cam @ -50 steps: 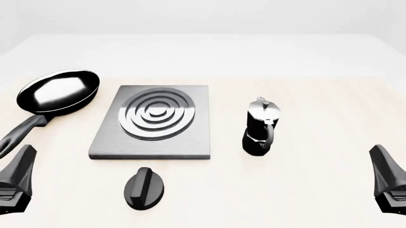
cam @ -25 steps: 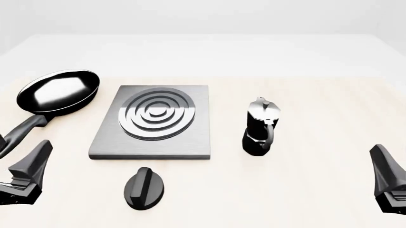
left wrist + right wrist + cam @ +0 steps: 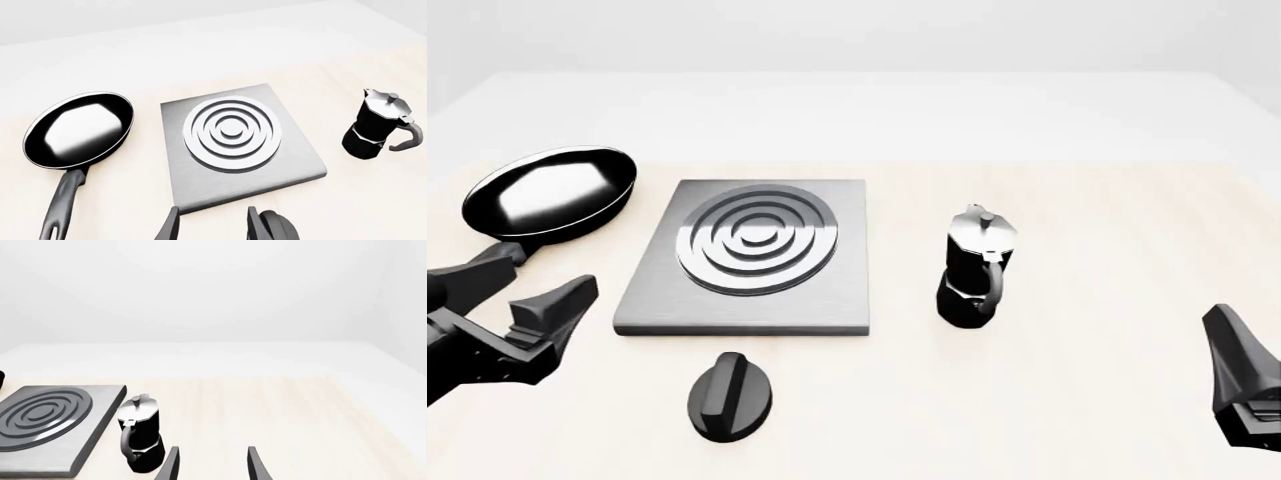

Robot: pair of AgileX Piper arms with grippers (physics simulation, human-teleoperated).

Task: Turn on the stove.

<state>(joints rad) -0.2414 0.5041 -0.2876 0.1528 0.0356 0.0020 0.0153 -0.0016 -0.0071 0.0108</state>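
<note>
The stove (image 3: 747, 310) is a grey metal slab with raised silver rings at the table's middle left; it also shows in the left wrist view (image 3: 297, 162) and the right wrist view (image 3: 83, 447). Its black ridged knob (image 3: 729, 397) lies on the table just in front of the slab, and shows at the edge of the left wrist view (image 3: 277, 227). My left gripper (image 3: 527, 305) is open and empty, left of the knob and apart from it; its fingers (image 3: 170, 227) frame the slab's near edge. My right gripper (image 3: 1241, 375) is open and empty at the far right (image 3: 210, 465).
A black frying pan (image 3: 550, 192) lies left of the stove, its handle (image 3: 487, 268) reaching toward my left gripper. A black-and-silver moka pot (image 3: 974, 268) stands right of the stove, also seen in the left wrist view (image 3: 373, 127) and the right wrist view (image 3: 141, 437).
My left gripper has moved right and forward from the table's left front corner toward the knob and stove, tilting over. The right arm has not moved.
</note>
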